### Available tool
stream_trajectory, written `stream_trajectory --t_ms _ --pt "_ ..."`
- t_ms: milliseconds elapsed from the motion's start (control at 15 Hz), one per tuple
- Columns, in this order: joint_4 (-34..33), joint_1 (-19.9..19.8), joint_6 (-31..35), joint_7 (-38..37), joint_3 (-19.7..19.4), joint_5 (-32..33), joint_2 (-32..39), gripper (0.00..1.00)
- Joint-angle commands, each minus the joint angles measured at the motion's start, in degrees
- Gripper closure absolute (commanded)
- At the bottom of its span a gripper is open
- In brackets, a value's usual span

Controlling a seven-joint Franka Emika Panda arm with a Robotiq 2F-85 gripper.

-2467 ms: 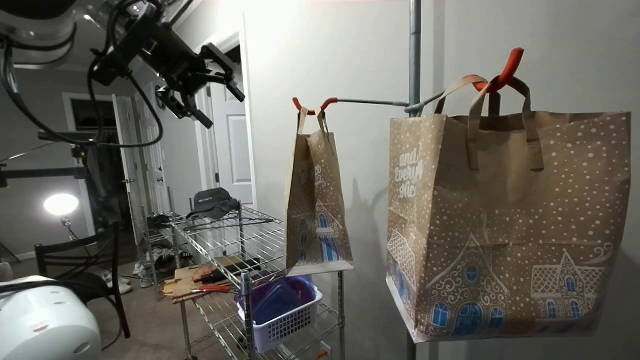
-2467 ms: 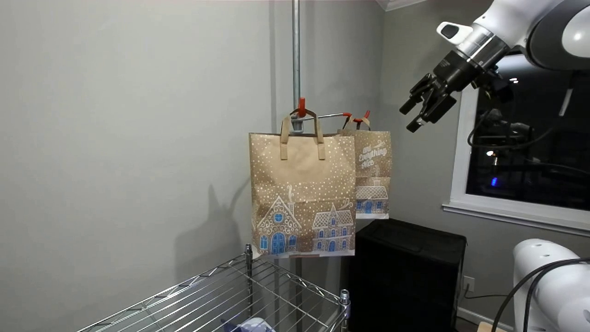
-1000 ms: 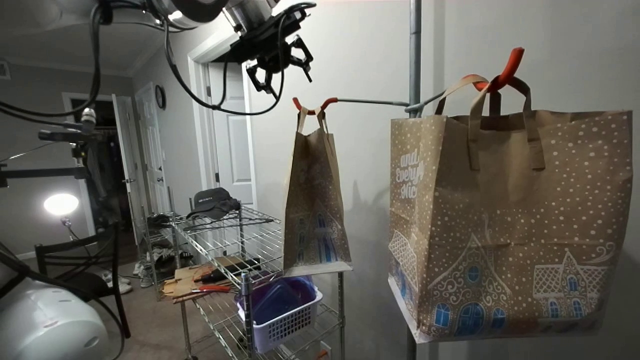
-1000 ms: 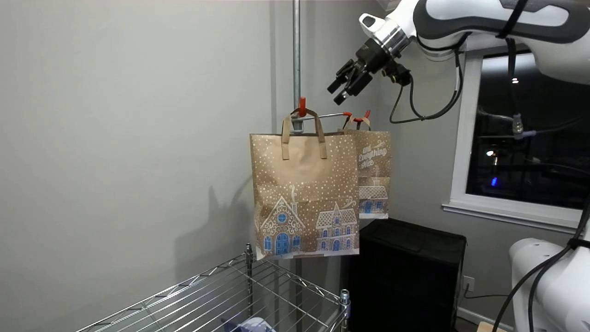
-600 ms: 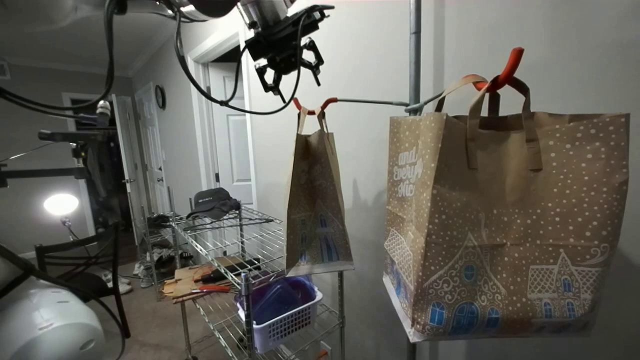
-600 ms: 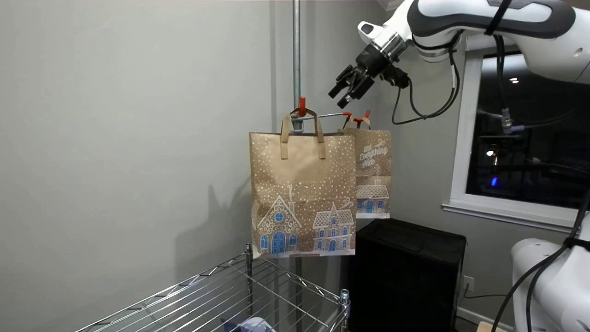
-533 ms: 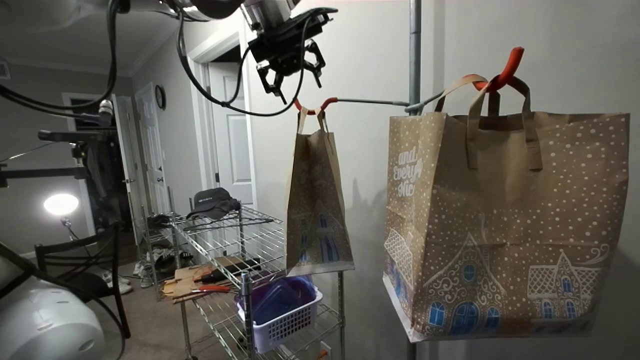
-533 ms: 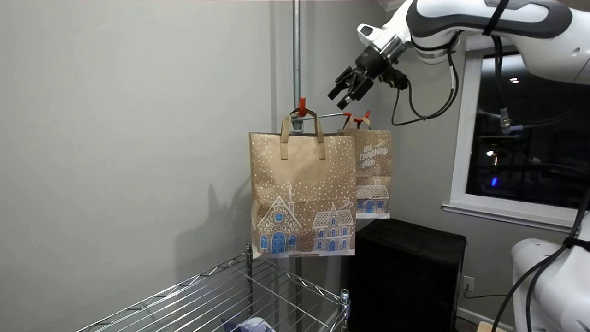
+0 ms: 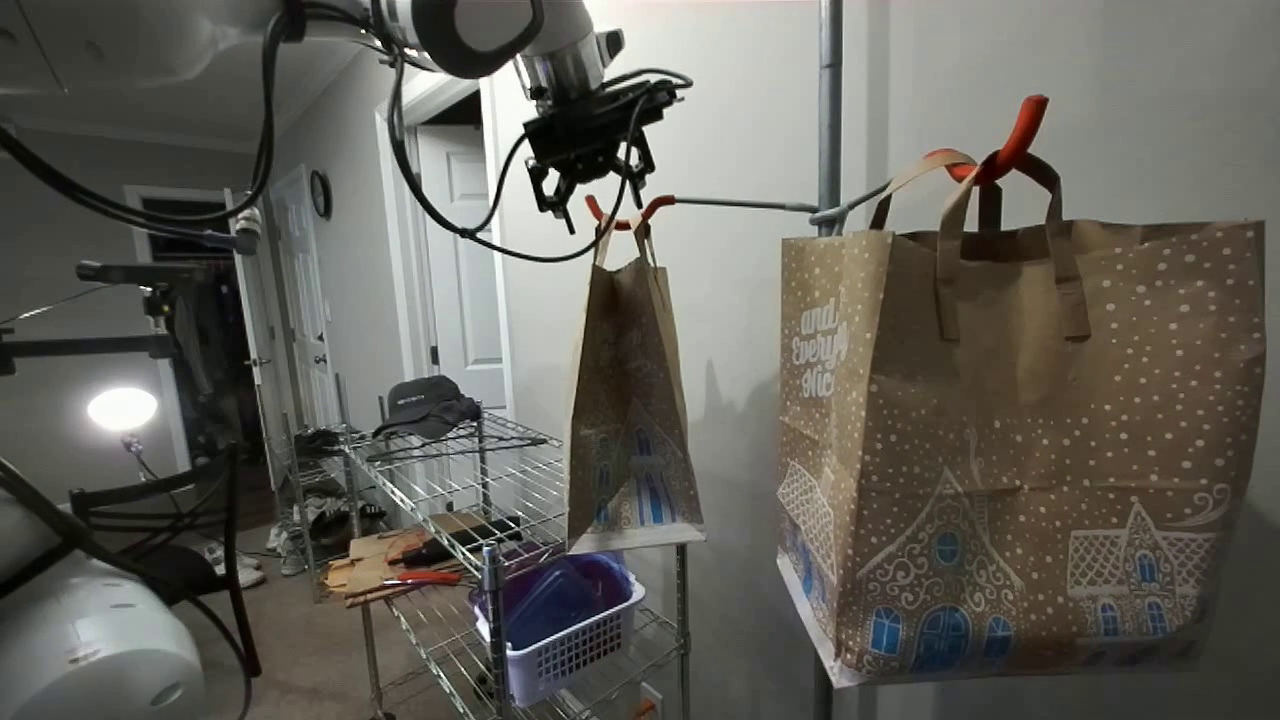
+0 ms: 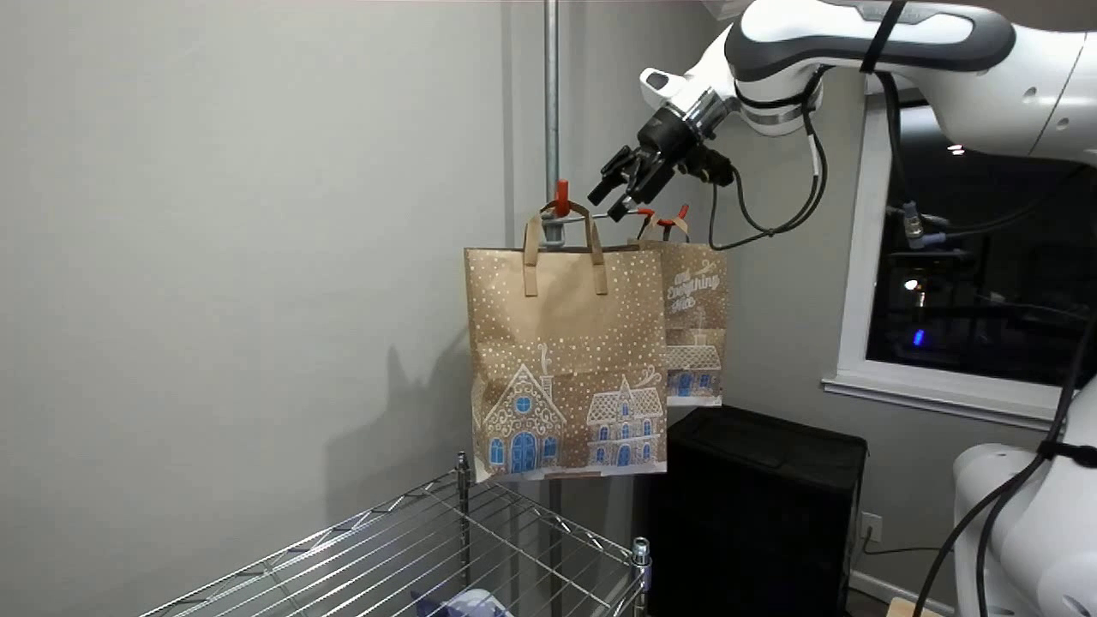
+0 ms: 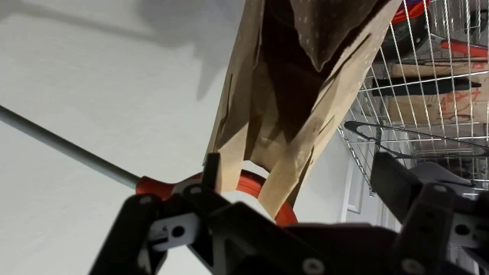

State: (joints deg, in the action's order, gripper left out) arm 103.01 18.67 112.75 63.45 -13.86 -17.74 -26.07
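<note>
Found claw [image 10: 605, 206] spread, gripping nothing, near hook [image 11: 250, 181] without visible contact. Noted bag [image 10: 566, 343] hanging from hook by handles [image 11: 232, 164]. Judged liable to snag handles or knock hook if advanced off-line, possibly then swinging or unhooking bag. Recorded shelf edge [image 10: 640, 567] below, wall [image 10: 257, 214] alongside, second bag [image 9: 1040, 420] farther out, and most room upward.

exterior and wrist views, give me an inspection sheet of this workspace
Surface: wire rack, dark cap on top
Bags: two, printed brown paper, hanging by their handles from red hooks
Clutter: lilac basket lower on the rack; red-handled item
Gripper: fingers apart near one bag's hook and handles; nothing held, contact unclear
Cables: loop below the arm
Surroundings: lit lamp, chair, dark window
</note>
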Motion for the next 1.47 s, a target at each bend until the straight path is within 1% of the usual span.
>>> stream_trajectory --t_ms 0,200,533,867,1133,1400 --pt "-0.36 -3.27 1.14 2.08 2.47 -1.74 1.91 0.0" --pt "0.39 -4.53 3.15 1.79 3.89 -1.6 2.12 0.0" --pt "0.27 -4.92 8.02 2.38 5.25 -1.32 2.13 0.0" --pt "1.86 -5.29 8.65 1.9 5.48 -1.35 1.58 0.0" --pt "2.44 -5.13 9.74 2.28 5.43 -1.95 2.55 0.0" --pt "5.02 -5.0 9.96 1.96 6.07 -2.2 2.65 0.0"
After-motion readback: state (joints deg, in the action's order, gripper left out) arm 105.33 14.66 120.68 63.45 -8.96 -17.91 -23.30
